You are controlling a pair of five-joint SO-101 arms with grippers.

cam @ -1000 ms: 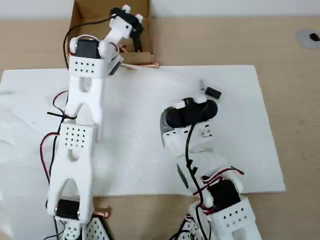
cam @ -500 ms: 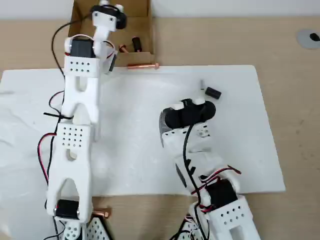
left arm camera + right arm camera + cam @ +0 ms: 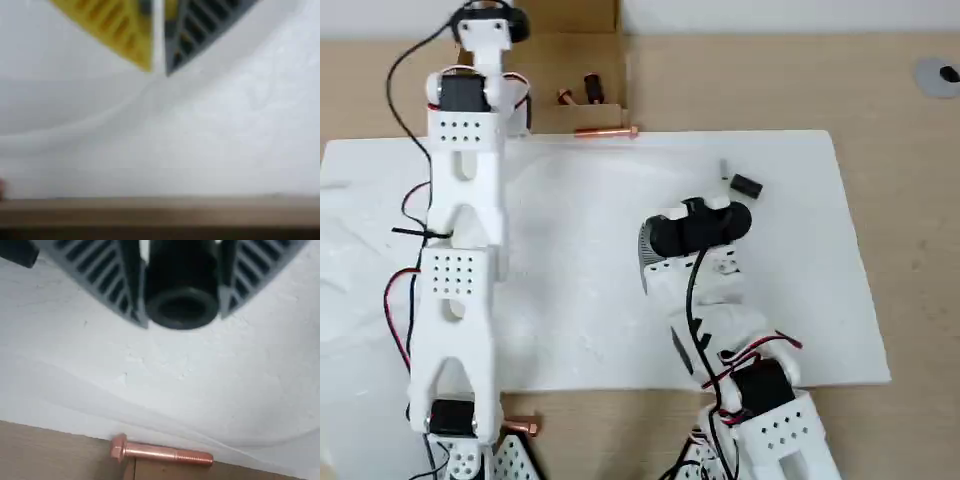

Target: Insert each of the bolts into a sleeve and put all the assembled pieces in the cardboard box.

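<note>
Bolts: 3 copper, namely a loose bolt (image 3: 607, 131) at the cardboard box (image 3: 480, 40) edge, a second bolt (image 3: 523, 428) by an arm base, and a bolt end (image 3: 563, 97) inside the box. Sleeves: 3 black, counting a sleeve (image 3: 747, 185) on the foam sheet (image 3: 580, 300), a boxed sleeve (image 3: 591, 85), and a clamped sleeve (image 3: 181, 300) close up in the right wrist view. Also 1 box, 1 foam sheet, 2 arms: left arm (image 3: 460, 280), right arm (image 3: 720, 310).
</note>
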